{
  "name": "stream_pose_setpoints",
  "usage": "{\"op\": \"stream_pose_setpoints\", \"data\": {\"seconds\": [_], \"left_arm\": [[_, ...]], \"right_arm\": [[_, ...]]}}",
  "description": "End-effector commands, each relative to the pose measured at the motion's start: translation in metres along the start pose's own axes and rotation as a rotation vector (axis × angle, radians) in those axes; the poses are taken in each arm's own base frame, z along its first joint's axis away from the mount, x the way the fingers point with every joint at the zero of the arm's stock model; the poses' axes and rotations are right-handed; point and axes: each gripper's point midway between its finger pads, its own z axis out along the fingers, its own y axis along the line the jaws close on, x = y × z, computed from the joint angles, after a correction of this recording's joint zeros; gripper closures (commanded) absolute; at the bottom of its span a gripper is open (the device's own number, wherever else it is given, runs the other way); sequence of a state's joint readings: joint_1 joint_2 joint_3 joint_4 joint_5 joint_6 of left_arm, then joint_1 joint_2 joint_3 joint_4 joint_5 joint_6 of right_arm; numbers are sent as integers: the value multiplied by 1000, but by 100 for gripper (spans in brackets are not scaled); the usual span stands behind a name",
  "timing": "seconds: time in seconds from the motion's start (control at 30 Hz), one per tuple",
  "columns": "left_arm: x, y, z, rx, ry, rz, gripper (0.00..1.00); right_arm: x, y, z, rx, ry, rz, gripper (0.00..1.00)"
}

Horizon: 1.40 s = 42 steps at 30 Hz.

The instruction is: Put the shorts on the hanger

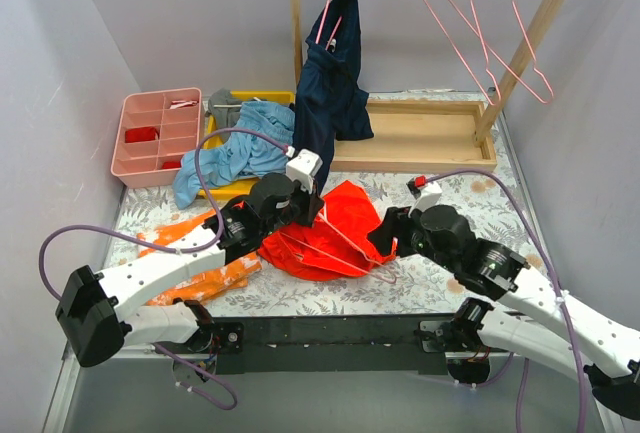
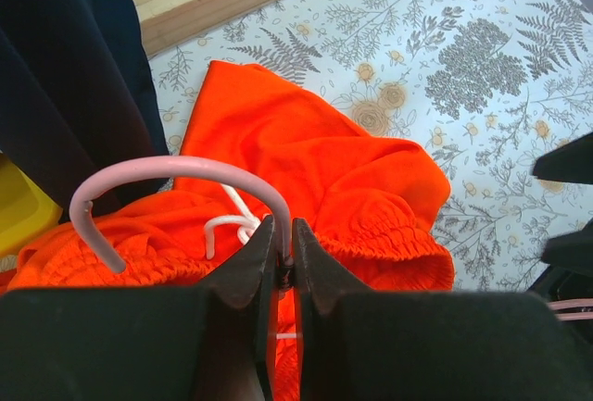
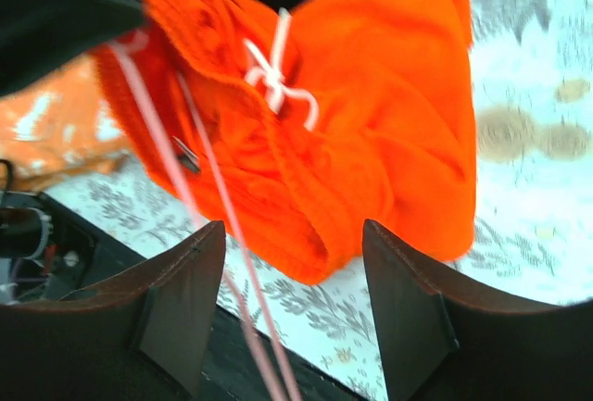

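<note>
The red-orange shorts (image 1: pixel 335 233) lie bunched on the patterned table between both arms. A pink wire hanger (image 1: pixel 352 246) lies across and partly inside them. My left gripper (image 1: pixel 305 211) is shut on the hanger's hook; in the left wrist view the hanger's hook (image 2: pixel 176 171) curves out of the gripper (image 2: pixel 283 232) above the shorts (image 2: pixel 324 160). My right gripper (image 1: pixel 385 240) is open at the shorts' right edge. In the right wrist view the gripper (image 3: pixel 292 232) has its jaws wide apart just short of the shorts' hem (image 3: pixel 371 132), with the hanger's wires (image 3: pixel 215 199) running past its left finger.
A navy garment (image 1: pixel 330 83) hangs on the wooden rack (image 1: pixel 415 138) just behind the left gripper. Spare pink hangers (image 1: pixel 480 23) hang on the rack's right. A pink tray (image 1: pixel 155 133), a blue cloth (image 1: pixel 235 148) and a splotched orange garment (image 1: pixel 190 243) lie at the left.
</note>
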<state>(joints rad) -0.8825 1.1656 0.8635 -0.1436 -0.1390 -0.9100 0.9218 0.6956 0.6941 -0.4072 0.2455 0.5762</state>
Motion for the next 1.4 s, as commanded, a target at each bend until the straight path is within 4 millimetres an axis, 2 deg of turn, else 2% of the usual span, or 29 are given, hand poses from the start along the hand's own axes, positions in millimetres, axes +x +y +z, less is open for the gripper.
{"op": "stream_pose_setpoints", "data": {"seconds": [0.0, 0.13, 0.17, 0.23, 0.33, 0.43, 0.53, 0.57, 0.6, 0.7, 0.77, 0.87, 0.93, 1.03, 1.2, 1.37], "left_arm": [[-14, -11, -13, 61, -42, 33, 100], [-23, -17, -18, 93, -86, 37, 100], [-23, -17, -18, 91, -85, 40, 100], [-23, -17, -17, 91, -85, 42, 100], [-26, -15, -17, 79, -94, 40, 100], [-30, -12, -16, 57, -106, 46, 100], [-36, -6, -15, 23, -129, 60, 100], [-38, -4, -15, 12, -145, 74, 100], [-40, 0, -15, -6, -160, 77, 100], [-43, 14, -14, -78, -195, 127, 100], [-53, 20, -15, -113, -247, 149, 100], [-54, 31, -14, -165, -260, 212, 100], [-52, 36, -14, -184, -265, 238, 100], [-60, 46, -18, -251, -307, 231, 100], [-63, 69, -12, -396, -320, 226, 100], [-68, 68, -8, -416, -361, 211, 100]], "right_arm": [[53, -31, 13, 115, 157, 58, 30], [80, -25, 27, 43, 233, 62, 32], [81, -18, 29, 3, 236, 66, 32], [92, -21, 34, 11, 272, 54, 33], [97, -25, 40, 30, 295, 42, 34], [96, -26, 46, 41, 286, 44, 36], [93, -36, 51, 96, 255, 43, 40], [92, -38, 51, 108, 246, 45, 44], [92, -40, 51, 120, 245, 43, 57], [87, -48, 48, 165, 231, 43, 82], [82, -51, 47, 175, 218, 41, 88], [78, -58, 42, 200, 216, 35, 99], [78, -63, 38, 216, 218, 41, 99], [79, -66, 33, 213, 218, 44, 99], [78, -66, 22, 217, 226, 49, 99], [72, -65, 13, 251, 258, 60, 99]]}}
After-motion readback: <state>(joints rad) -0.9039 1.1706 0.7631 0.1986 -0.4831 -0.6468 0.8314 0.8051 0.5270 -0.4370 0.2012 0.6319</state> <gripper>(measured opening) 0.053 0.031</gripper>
